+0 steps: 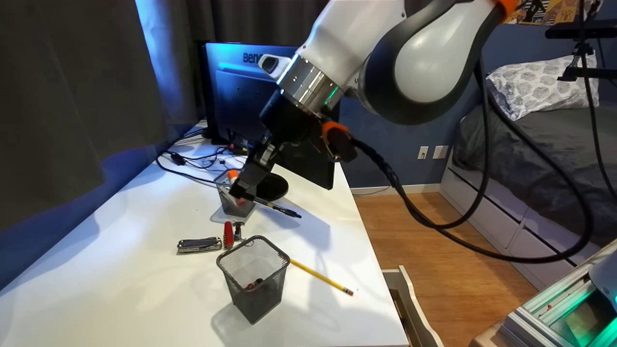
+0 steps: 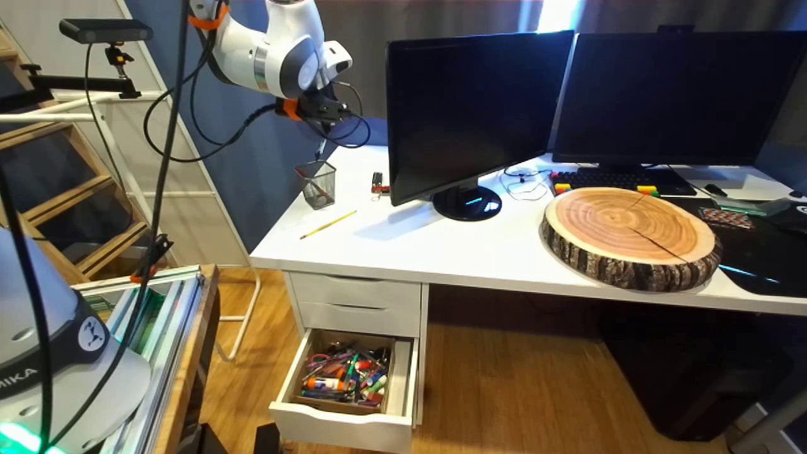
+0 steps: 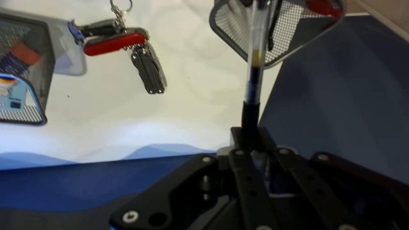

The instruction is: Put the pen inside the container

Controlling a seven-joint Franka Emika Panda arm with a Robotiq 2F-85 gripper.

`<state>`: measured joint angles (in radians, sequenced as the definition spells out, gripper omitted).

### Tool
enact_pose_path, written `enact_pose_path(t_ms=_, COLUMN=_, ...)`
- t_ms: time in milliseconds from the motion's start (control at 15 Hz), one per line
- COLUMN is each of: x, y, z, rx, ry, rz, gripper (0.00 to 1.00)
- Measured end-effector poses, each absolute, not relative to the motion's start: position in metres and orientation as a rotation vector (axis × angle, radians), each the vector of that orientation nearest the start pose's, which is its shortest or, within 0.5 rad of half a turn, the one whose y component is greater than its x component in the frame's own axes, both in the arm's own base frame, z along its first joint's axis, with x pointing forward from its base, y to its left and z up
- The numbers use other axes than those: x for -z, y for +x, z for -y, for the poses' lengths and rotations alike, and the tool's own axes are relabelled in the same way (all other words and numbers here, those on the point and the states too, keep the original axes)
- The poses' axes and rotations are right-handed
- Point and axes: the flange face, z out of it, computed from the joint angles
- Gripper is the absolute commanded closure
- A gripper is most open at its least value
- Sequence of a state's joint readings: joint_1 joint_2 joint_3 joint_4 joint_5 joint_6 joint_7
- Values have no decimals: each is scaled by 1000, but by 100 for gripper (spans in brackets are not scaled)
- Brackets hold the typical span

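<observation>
Currently, the jaws grip a clear-barrelled pen point(image 3: 254, 73), apart from the black mesh pencil cup point(image 1: 258, 299). Beside that cup lies a yellow pencil point(image 1: 321, 276).

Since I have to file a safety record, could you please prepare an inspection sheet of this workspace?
Surface: white desk, tiny dark specks in the wrist view; spills: nothing seen.
Container: black mesh cup, upright on the desk, something red inside.
Pen: held above the desk, outside the container.
Clutter: yellow pencil, red pocketknife, multitool, second mesh cup, log-patterned disc.
Gripper: fingers pinching the pen.
Cables: arm cable hangs in loops; loose cables lie on the desk.
Surroundings: pulled-out drawer of stationery, two monitors, bed, curtain.
</observation>
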<state>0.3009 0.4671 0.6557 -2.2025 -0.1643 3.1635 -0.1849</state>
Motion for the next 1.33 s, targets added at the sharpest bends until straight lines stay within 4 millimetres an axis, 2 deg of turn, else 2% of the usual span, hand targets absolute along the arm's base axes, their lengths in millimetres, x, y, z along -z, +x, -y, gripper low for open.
enact_pose_path(t_ms=200, x=-289, y=339, z=-483, rx=749, ry=-2052, rz=1479, gripper=97)
enact_pose_path(t_ms=333, x=-286, y=337, z=-476, rx=816, ry=-1952, rz=1482, gripper=97)
enact_pose_path(t_ms=867, x=-236, y=326, z=-458, rx=842, ry=-1686, rz=1469, gripper=97)
enact_pose_path(t_ms=1333, x=-222, y=327, z=-458, rx=879, ry=-1594, rz=1405, gripper=97)
